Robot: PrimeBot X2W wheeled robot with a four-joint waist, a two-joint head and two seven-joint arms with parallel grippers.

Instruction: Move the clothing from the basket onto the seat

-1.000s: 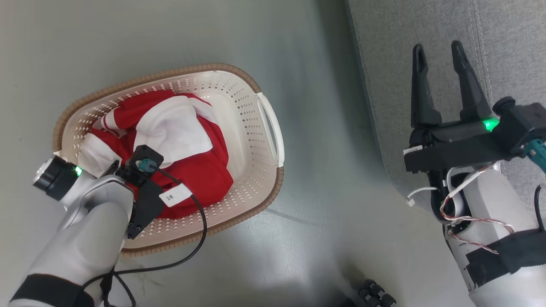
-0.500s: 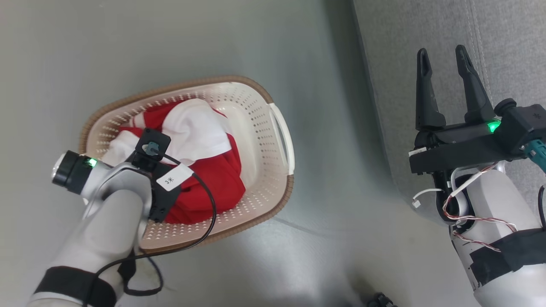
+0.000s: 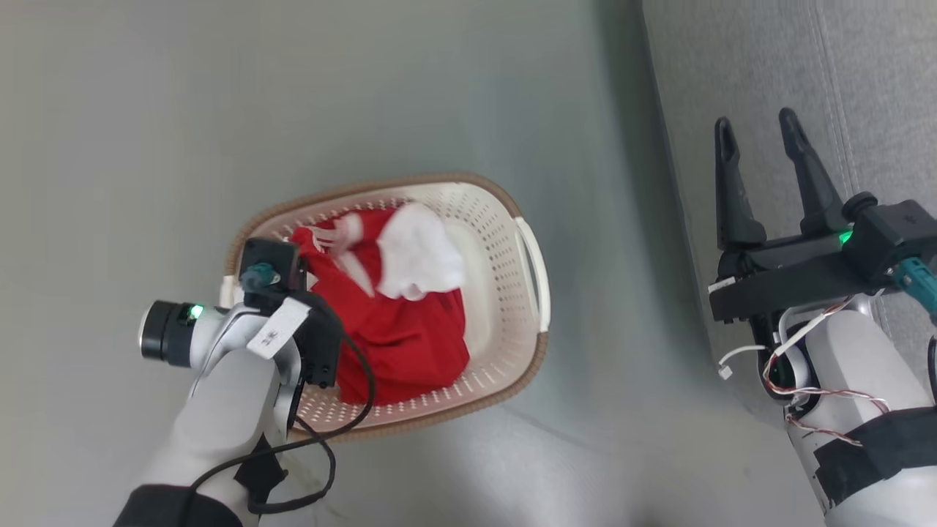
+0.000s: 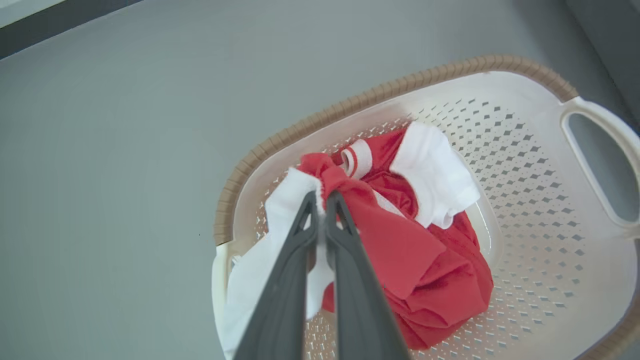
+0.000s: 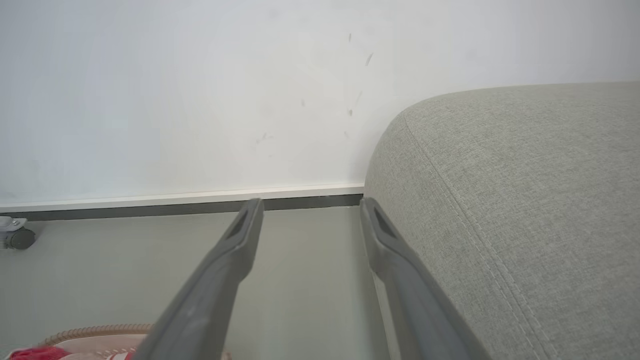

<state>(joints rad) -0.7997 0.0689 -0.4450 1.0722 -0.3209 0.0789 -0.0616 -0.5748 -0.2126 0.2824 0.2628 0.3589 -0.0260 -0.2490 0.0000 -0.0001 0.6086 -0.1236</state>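
The cream basket [image 3: 528, 258] with a brown rim [image 4: 380, 92] stands on the grey floor and holds the clothing [image 3: 410, 337], a bunched heap of red and white fabric [image 4: 415, 255]. In the left wrist view my left gripper [image 4: 322, 196] is shut on a fold of red cloth at the top of the heap, which hangs stretched from the fingertips. In the head view my left wrist [image 3: 282, 329] covers those fingers at the basket's left side. My right gripper [image 3: 758, 132] stands open and empty over the edge of the grey seat [image 3: 864, 80], also seen as open [image 5: 310, 202] beside the seat [image 5: 525, 200].
Bare grey floor [image 3: 293, 95] surrounds the basket and separates it from the seat. A white wall [image 5: 200, 90] with a dark baseboard lies beyond, with a small caster wheel [image 5: 15, 237] at its foot. A black cable [image 3: 344, 439] loops from my left forearm.
The head camera has moved, so the whole picture has shifted. My left gripper has risen toward the basket's left rim, drawing the red fabric up with it. The right gripper stays open.
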